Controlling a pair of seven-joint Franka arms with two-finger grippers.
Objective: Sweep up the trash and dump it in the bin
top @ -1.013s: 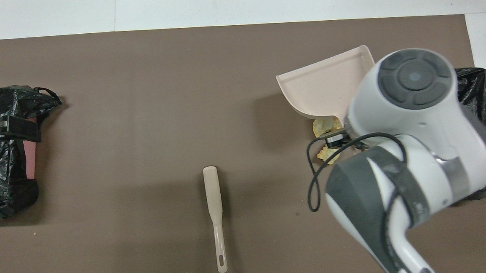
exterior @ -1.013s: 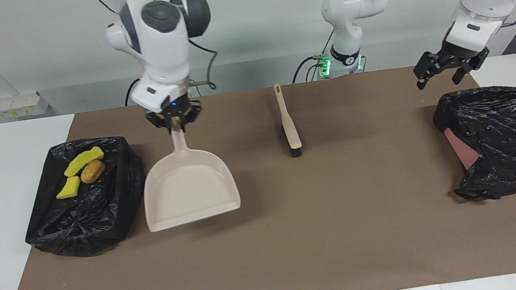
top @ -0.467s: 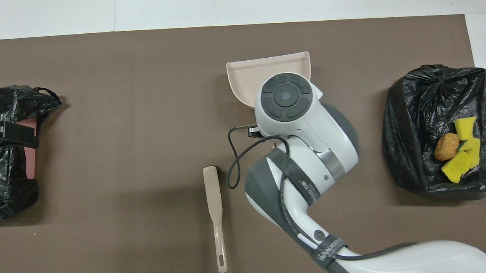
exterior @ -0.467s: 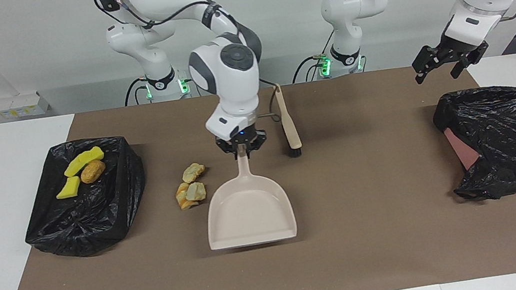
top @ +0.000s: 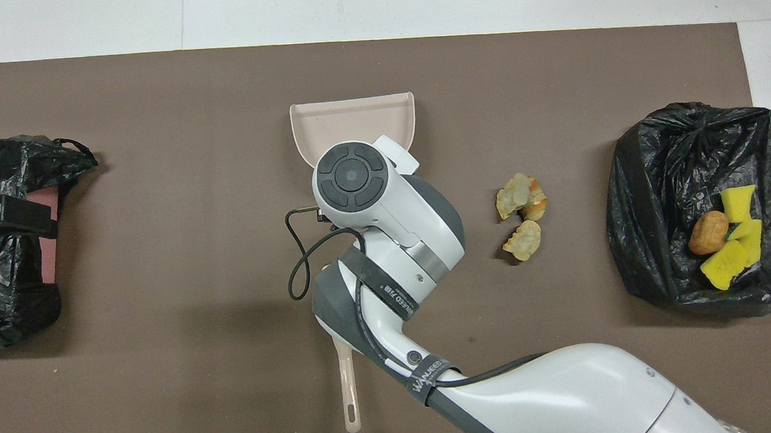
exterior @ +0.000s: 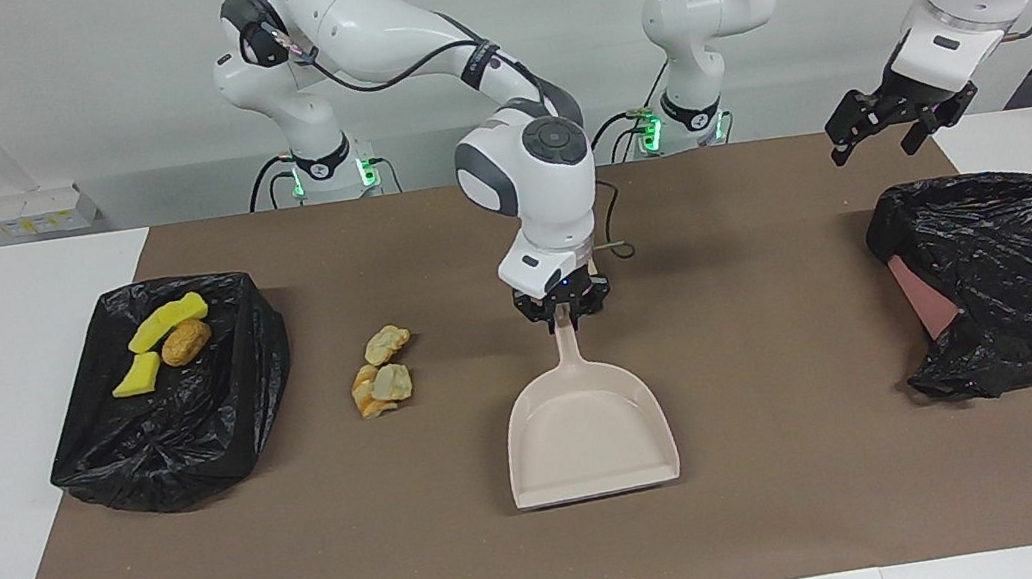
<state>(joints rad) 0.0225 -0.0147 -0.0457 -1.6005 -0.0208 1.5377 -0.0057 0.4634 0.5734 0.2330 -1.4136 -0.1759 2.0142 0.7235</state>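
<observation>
My right gripper [exterior: 564,313] is shut on the handle of a beige dustpan [exterior: 586,431], held low at the middle of the brown mat; the pan looks empty and also shows in the overhead view [top: 353,121]. Three pale beige-and-orange pastry pieces [exterior: 382,374] lie on the mat between the dustpan and the black-lined bin [exterior: 172,429], and show in the overhead view [top: 522,215]. The bin [top: 644,180] holds yellow sponge chunks [exterior: 162,321] and a brown lump [exterior: 185,343]. My left gripper [exterior: 898,130] is open, waiting over the other black bag.
A second black bag [exterior: 1010,281] with a pink patch lies at the left arm's end of the table. The beige brush is mostly hidden under my right arm; only its handle end [top: 348,393] shows in the overhead view. The brown mat [exterior: 807,491] covers the table's middle.
My right arm has carried the dustpan from beside the bin to the middle of the mat, uncovering the pastry pieces and covering the brush. The left gripper has barely moved.
</observation>
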